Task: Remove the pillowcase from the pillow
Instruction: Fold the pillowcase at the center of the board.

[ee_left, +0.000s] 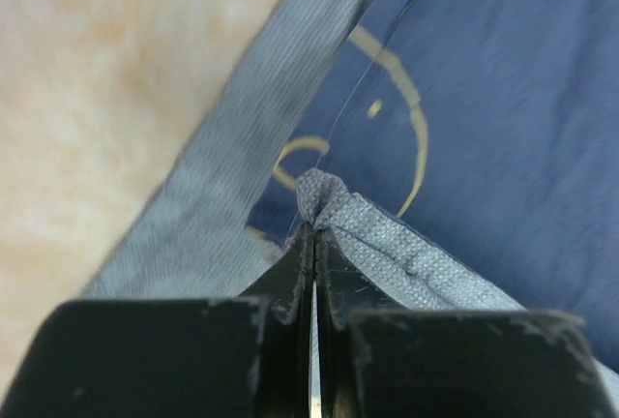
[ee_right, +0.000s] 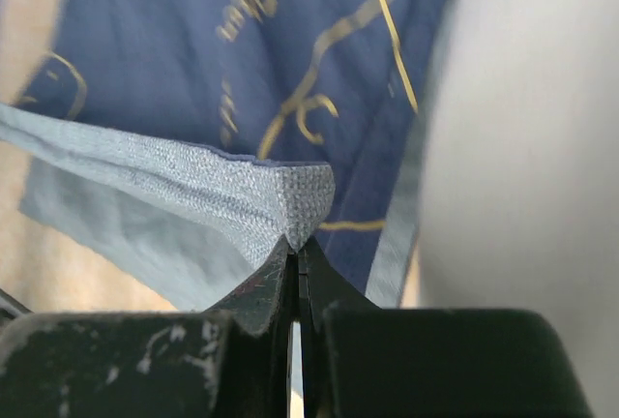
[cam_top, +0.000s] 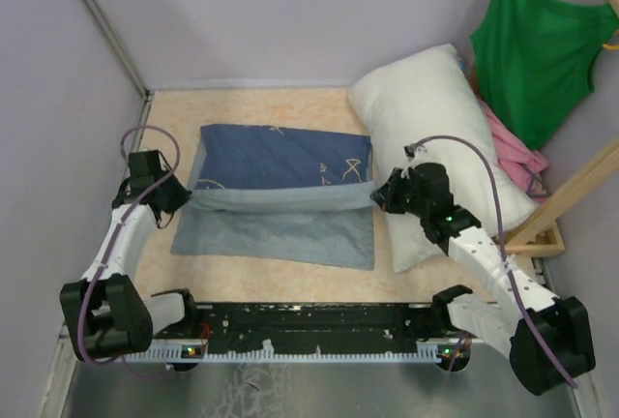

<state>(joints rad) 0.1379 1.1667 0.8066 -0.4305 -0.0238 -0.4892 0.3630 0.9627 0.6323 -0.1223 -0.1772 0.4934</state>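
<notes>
The pillowcase [cam_top: 280, 181] is off the pillow and mostly flat on the table, with one edge lifted between my two grippers; it is dark blue with pale marks on its far face, pale grey-blue on its near face. My left gripper [cam_top: 184, 192] is shut on its left edge; in the left wrist view the pale hem [ee_left: 387, 244] bunches at the left gripper's [ee_left: 315, 231] tips. My right gripper [cam_top: 383, 192] is shut on the right corner [ee_right: 305, 200], pinched at the right gripper's [ee_right: 298, 241] tips. The white pillow [cam_top: 435, 118] lies bare at the right, under my right arm, and shows at the right of the right wrist view as the pillow [ee_right: 527, 147].
A green tank top [cam_top: 542, 45] hangs on an orange hanger at the back right. A pink garment [cam_top: 517, 157] lies beside the pillow, next to a wooden frame [cam_top: 551, 210]. Walls close in left, back and right. The tan table surface [cam_top: 251, 108] shows behind the cloth.
</notes>
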